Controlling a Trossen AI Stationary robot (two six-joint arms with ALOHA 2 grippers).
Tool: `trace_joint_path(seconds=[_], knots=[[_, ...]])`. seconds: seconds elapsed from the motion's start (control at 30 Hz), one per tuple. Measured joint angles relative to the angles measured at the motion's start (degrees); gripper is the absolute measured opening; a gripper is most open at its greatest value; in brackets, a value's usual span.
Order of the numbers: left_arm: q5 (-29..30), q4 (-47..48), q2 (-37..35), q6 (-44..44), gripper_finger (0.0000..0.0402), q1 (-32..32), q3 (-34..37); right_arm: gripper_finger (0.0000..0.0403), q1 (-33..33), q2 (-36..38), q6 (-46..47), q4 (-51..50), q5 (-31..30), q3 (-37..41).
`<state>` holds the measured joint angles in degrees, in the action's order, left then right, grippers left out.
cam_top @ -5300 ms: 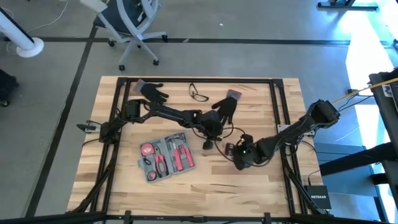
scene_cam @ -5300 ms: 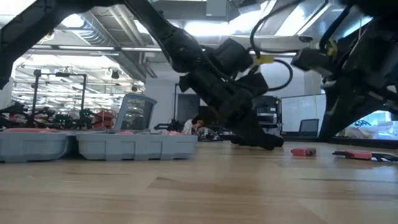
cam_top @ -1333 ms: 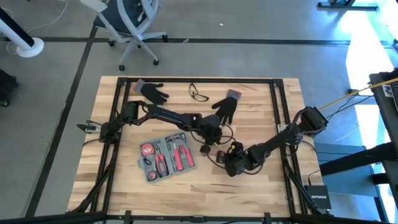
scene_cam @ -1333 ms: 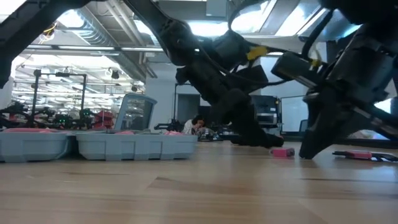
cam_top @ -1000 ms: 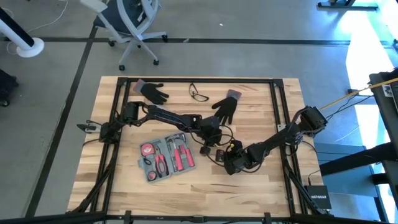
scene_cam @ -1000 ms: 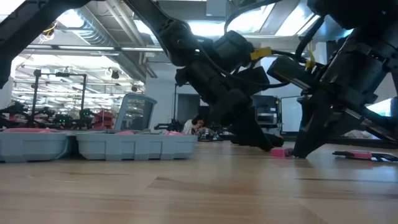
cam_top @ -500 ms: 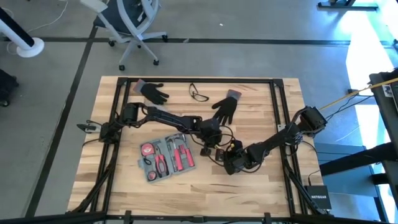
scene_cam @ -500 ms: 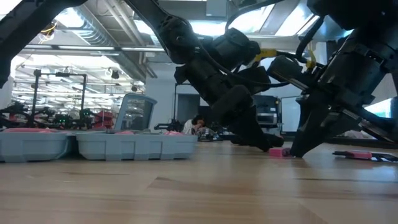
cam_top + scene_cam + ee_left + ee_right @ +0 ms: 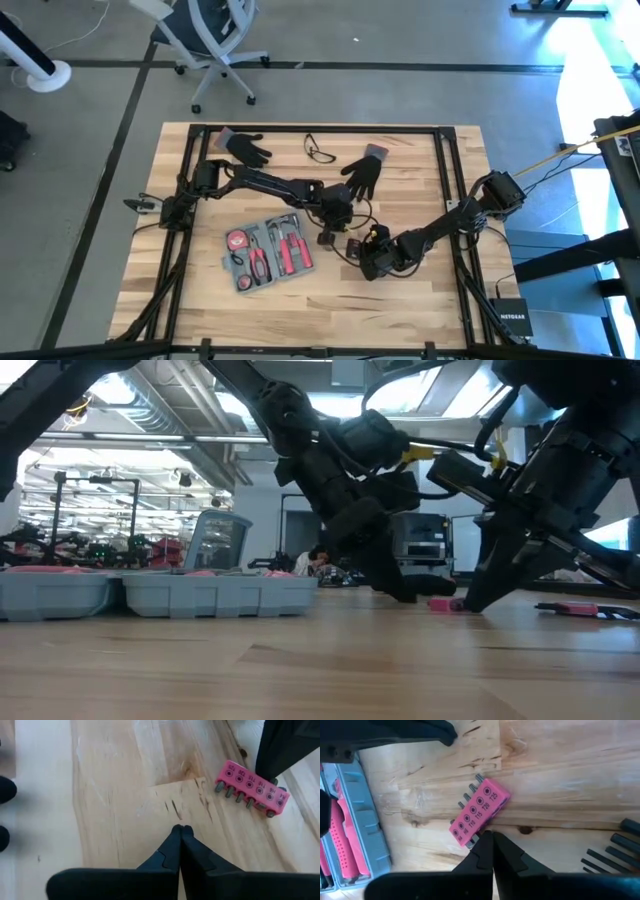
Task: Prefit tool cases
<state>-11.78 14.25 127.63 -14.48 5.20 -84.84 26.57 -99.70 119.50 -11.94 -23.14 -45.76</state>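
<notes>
The tool case [image 9: 268, 251] lies open left of the worktop's middle in the high view, while the wrist views show the clenched, empty left gripper [image 9: 180, 828] and right gripper [image 9: 489, 835] nudging the pink bit holder [image 9: 480, 812], likely needing opened fingers next.

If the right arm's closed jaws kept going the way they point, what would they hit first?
Probably the pink bit holder, right at the tips of the right gripper; farther on lies the tool case. Whether they already touch is unclear.

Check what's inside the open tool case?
The tool case holds pink-handled tools, including pliers, and a round tape measure at one end. Recesses under them are covered; empty slots can't be told.
</notes>
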Motion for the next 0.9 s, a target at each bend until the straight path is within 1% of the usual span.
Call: trace_joint_path(seconds=[0.1, 0.23, 0.33, 0.53, 0.63, 0.77, 0.9], knots=[[-0.34, -1.65, 0.05, -0.94, 0.0, -0.55, 0.1, 0.0, 0.0, 0.0, -0.15, 0.92, -0.04, 0.0], [-3.17, -3.5, 1.36, -2.08, 0.0, -2.14, 0.09, 0.0, 0.0, 0.0, -1.3, 1.79, -0.17, 0.0], [-2.19, -4.1, 2.04, -4.32, 0.0, -3.87, 0.01, 0.0, 0.0, 0.0, -1.36, 1.67, -0.16, 0.0], [-4.38, -9.22, 2.26, -2.04, 0.0, -4.51, 0.11, 0.0, 0.0, 0.0, -1.77, 1.53, 0.57, 0.0], [-5.49, -8.01, 2.56, -1.31, 0.0, -4.57, 0.02, 0.0, 0.02, 0.0, -1.75, 1.53, 0.69, 0.0], [-5.06, -4.62, 2.49, -1.72, 0.0, -4.73, -0.11, 0.0, 0.0, 0.0, -1.76, 1.95, 0.24, 0.0], [-5.41, -4.03, 2.49, -2.6, 0.0, -4.38, -0.1, 0.0, 0.0, 0.0, -1.79, 3.45, 0.23, 0.0]])
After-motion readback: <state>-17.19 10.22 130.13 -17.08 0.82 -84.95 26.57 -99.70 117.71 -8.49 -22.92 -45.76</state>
